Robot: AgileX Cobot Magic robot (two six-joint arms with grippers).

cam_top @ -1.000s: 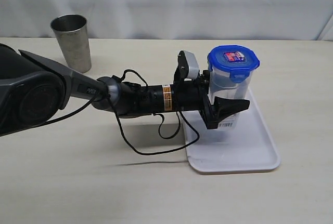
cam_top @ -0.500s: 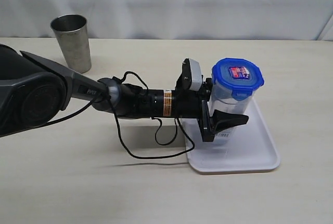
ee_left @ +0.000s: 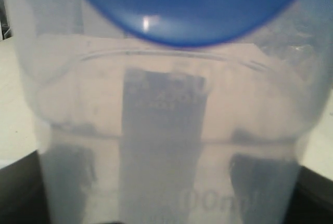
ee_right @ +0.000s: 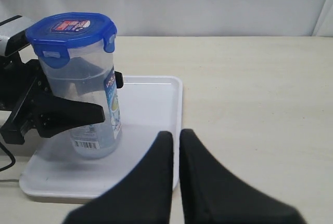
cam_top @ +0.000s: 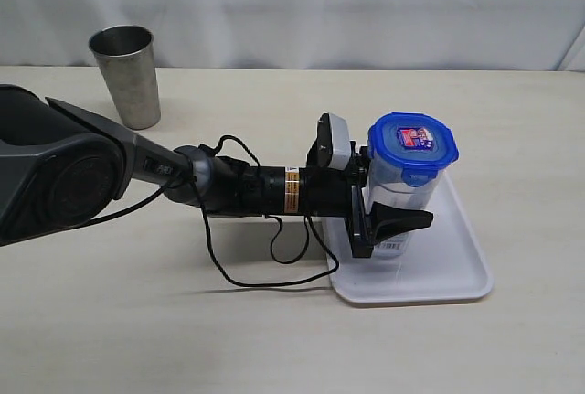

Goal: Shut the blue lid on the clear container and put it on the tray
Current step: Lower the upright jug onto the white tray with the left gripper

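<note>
One second brings the container (cam_top: 409,186), lid (cam_top: 413,141) on top, down and upright until its base seems to rest on the tray (cam_top: 450,268), so only the release looks left. The left tool (cam_top: 395,191) is clamped on its sides, while the right tool (ee_right: 176,136) hangs near with fingers together (idle). Whether every flap is snapped I cannot tell, and the left wrist view is a blur of clear wall.

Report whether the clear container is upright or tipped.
Upright: the clear container has vertical walls, the blue lid sits level on top, and its base is down at the tray. Whether its weight rests there, cannot tell.
</note>
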